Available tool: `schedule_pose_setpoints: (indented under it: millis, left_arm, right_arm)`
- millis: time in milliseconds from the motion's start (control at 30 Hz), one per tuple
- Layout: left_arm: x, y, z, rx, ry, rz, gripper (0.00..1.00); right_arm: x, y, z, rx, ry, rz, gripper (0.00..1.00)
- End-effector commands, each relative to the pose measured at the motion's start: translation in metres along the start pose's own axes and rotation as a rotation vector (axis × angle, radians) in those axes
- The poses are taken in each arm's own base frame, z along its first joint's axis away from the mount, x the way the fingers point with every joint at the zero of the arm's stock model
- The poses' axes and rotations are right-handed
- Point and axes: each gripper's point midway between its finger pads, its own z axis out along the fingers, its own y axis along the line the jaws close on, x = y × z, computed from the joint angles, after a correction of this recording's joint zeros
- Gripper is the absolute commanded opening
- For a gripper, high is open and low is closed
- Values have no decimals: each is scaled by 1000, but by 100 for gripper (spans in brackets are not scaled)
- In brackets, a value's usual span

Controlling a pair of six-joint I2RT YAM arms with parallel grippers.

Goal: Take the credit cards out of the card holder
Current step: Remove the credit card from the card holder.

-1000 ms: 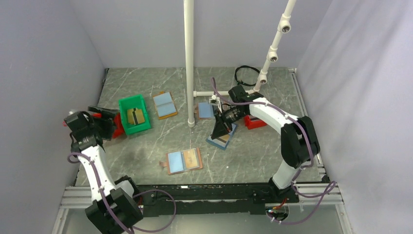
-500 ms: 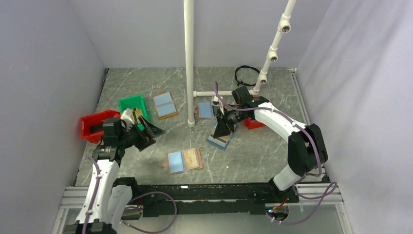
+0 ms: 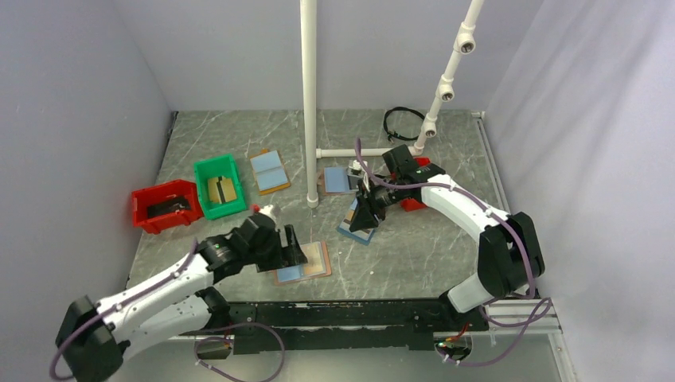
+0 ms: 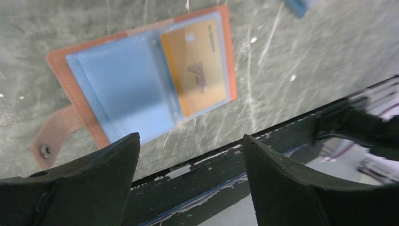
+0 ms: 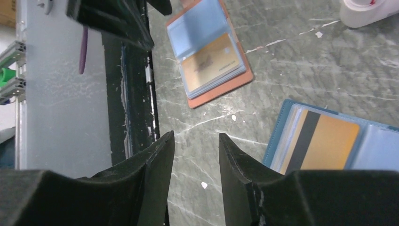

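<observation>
The card holder (image 3: 334, 181), a flat rectangle rimmed in tan with light-blue pockets, was laid open on the veined grey table (image 3: 430, 247), close below the left gripper, which, like the right gripper, was spread with nothing grasped.

No text is reading clearly; the gold card (image 4: 197, 70), upper centre, is showing only blurred, unreadable print.

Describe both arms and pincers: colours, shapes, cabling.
The left arm and right arm have white link shells with black joint housings. A purple cable runs along each. The left pincer and right pincer each have two matte black, wedge-shaped fingers. No markings are visible.
</observation>
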Motion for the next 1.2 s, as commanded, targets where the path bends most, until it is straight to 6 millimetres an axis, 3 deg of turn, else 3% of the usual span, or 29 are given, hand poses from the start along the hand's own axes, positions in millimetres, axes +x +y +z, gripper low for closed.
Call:
schedule_pose_setpoints:
  millis: [0,333,567,733,933,1067,1167]
  left_arm:
    - [-11,-9,11,-129,-131,26,86]
    - [4,-30,57,-203,-134,98,94]
    - [6,-30,82,-271,-113,108,95]
    - [9,-20,89,-350,-98,88,92]
    - [14,-3,87,-438,-90,72,86]
    - [16,4,84,-459,-95,59,68]
    - [17,7,82,-462,-96,55,64]
  right_arm:
    - [-2,6,7,-69,-33,17,43]
    - [3,-9,12,-18,-9,79,44]
    - [4,-13,12,-3,-2,95,44]
    - [4,-13,13,-4,1,97,43]
    - [5,-13,13,-5,3,101,43]
    - [5,-13,13,-7,3,101,43]
    - [5,-12,13,-11,2,103,43]
